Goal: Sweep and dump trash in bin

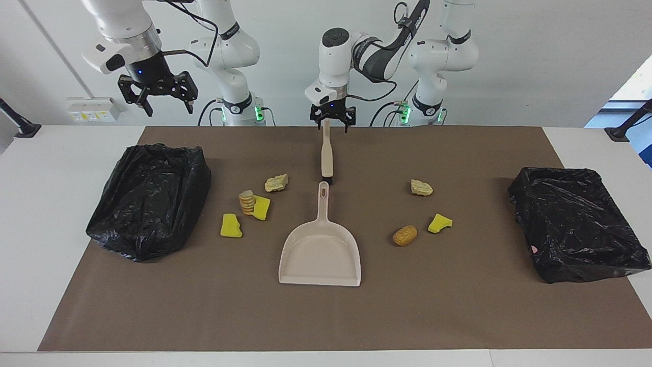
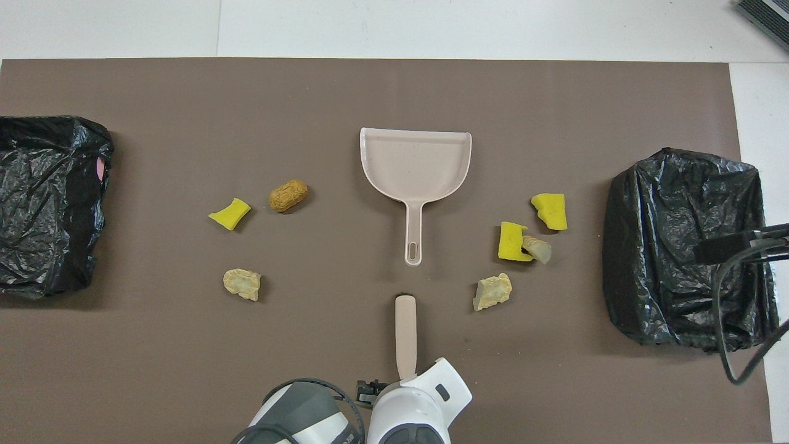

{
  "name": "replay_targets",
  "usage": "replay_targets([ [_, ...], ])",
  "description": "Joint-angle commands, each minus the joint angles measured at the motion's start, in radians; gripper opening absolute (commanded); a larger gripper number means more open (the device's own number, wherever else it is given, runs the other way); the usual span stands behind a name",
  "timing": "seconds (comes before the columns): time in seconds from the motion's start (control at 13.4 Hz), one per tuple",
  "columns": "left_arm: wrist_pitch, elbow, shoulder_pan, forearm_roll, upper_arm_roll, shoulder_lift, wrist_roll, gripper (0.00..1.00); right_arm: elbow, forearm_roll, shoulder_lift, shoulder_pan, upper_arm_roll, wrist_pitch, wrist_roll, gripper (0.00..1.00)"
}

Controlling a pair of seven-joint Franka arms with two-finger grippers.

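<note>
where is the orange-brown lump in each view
Facing view: the orange-brown lump lies beside a yellow scrap, toward the left arm's end.
Overhead view: the lump sits beside that scrap.
Shared landmark: the dustpan at mid-table.

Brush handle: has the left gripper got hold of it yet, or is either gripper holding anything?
Nothing is held. The left gripper hangs open over the handle end of the brush, not closed on it. The right gripper waits open above the table, holding nothing.
</note>
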Motion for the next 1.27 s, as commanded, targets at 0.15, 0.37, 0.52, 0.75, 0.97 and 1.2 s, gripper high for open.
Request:
replay_targets([
  [0.15,0.056,-0.056,0.002,-0.010,-0.046,0.024,-0.020,1.00,-0.028,0.012,-0.027,-0.012,0.000,-0.004,-0.029,1.00],
  [0.37,0.059,-0.062,0.000,-0.010,-0.052,0.045,-0.039,0.98,-0.042,0.010,-0.034,-0.014,-0.006,-0.002,-0.029,1.00],
  [0.52,0.059,-0.062,-0.004,-0.010,-0.052,0.056,-0.056,0.93,-0.052,0.010,-0.031,-0.014,-0.006,0.007,-0.037,1.00],
  [0.75,0.046,-0.061,-0.003,-0.010,-0.052,0.056,-0.054,0.82,-0.062,0.012,-0.024,0.015,0.005,0.051,-0.002,1.00],
  [0.97,0.043,-0.061,-0.003,-0.010,-0.052,0.058,-0.054,0.49,-0.034,0.087,0.054,0.077,0.013,0.084,0.199,1.00],
  [1.2,0.037,-0.059,-0.003,-0.007,-0.050,0.056,-0.042,0.17,0.036,0.122,0.161,0.141,0.013,0.093,0.282,1.00],
])
